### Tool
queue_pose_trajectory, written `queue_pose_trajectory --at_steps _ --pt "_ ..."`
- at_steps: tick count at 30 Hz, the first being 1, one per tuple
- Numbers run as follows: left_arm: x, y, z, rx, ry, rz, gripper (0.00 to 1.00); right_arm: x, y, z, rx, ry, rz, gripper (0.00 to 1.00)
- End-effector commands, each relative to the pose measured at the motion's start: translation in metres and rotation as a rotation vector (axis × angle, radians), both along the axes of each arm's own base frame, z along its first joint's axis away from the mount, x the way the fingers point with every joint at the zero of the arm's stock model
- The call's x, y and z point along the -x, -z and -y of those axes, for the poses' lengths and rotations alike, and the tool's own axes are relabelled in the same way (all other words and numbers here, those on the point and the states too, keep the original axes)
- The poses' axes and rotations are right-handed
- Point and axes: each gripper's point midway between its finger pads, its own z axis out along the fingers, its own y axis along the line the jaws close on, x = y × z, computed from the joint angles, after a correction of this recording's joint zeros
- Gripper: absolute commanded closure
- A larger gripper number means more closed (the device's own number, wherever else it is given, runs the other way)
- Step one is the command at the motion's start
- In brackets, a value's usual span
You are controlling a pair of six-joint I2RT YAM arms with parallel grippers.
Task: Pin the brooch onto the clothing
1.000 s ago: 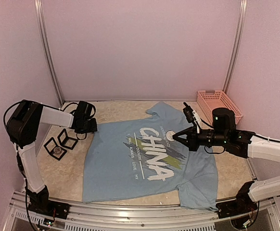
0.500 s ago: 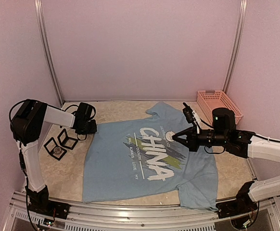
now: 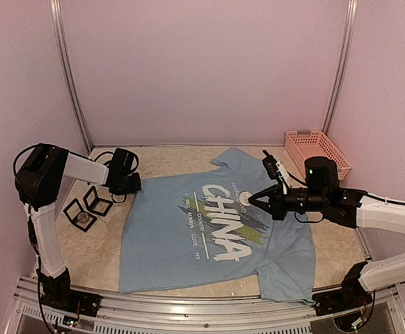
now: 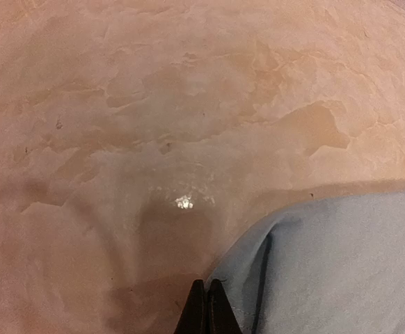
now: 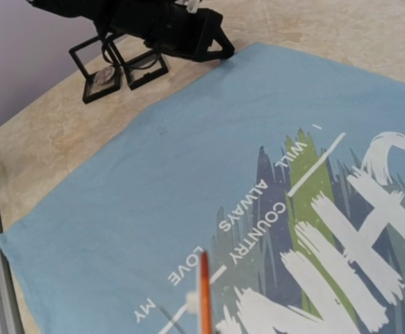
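links (image 3: 84, 167) white | joints (image 3: 39, 174) black | cables (image 3: 304, 218) black, looped | wrist lights (image 3: 312, 167) apparently green

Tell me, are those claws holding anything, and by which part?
The left gripper is shut at the bottom corner of the T-shirt, seemingly pinching the hem. The right gripper is shut; it seems to hold the brooch.

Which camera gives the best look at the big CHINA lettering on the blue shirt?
The top external view: all of the CHINA lettering reads across the T-shirt. The right wrist view shows only a few letters close up, cut off by the frame. The left wrist view shows just plain blue cloth, no lettering.
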Motion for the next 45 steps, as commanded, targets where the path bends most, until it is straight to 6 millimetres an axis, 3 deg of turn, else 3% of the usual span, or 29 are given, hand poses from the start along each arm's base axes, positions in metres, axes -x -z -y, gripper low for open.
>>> queue_pose_trajectory --at_steps 1,5,9,15,17,18,20,21,24,26,29,32,35,41,45 --pt "-0.006 -0.021 -0.019 -0.144 -0.034 0.021 1.00 -0.006 -0.009 0.003 -0.003 0.020 0.031 1.00" --pt "-0.018 -0.042 -0.045 -0.232 -0.109 0.045 1.00 -0.006 -0.008 0.004 0.004 0.027 0.030 1.00" --pt "-0.031 -0.059 -0.057 -0.330 -0.137 0.073 1.00 -0.007 -0.006 0.004 0.009 0.029 0.023 1.00" --pt "-0.044 -0.049 -0.072 -0.425 -0.139 0.034 1.00 -0.008 -0.007 0.003 0.008 0.033 0.016 1.00" --pt "-0.053 -0.056 -0.077 -0.456 -0.148 0.037 1.00 -0.008 -0.007 0.004 0.013 0.038 0.015 1.00" --pt "-0.057 -0.060 -0.078 -0.467 -0.150 0.038 0.92 -0.009 -0.007 0.005 0.015 0.039 0.015 1.00" --pt "-0.062 -0.062 -0.076 -0.475 -0.141 0.029 0.56 -0.009 -0.007 0.005 0.018 0.043 0.014 1.00" --pt "-0.063 -0.064 -0.073 -0.469 -0.136 0.033 0.45 -0.010 -0.007 0.006 0.021 0.051 0.013 1.00" --pt "-0.057 -0.083 -0.059 -0.449 -0.119 0.081 0.34 -0.015 -0.001 0.011 0.042 0.097 -0.002 1.00" --pt "-0.045 -0.100 -0.028 -0.428 -0.052 0.136 0.33 -0.018 0.007 0.014 0.058 0.120 -0.025 1.00" --pt "-0.008 -0.114 0.030 -0.358 0.081 0.173 0.33 -0.019 0.023 0.016 0.078 0.140 -0.065 1.00" --pt "0.045 -0.093 0.095 -0.224 0.238 0.138 0.34 -0.022 0.042 0.020 0.091 0.168 -0.119 1.00" --pt "0.095 -0.071 0.139 -0.160 0.341 0.093 0.35 -0.024 0.057 0.023 0.113 0.188 -0.163 1.00" --pt "0.165 -0.020 0.173 -0.135 0.450 -0.012 0.38 -0.022 0.092 0.036 0.141 0.238 -0.240 1.00" --pt "0.174 0.005 0.150 -0.134 0.411 -0.046 0.38 -0.019 0.112 0.046 0.143 0.269 -0.291 1.00"
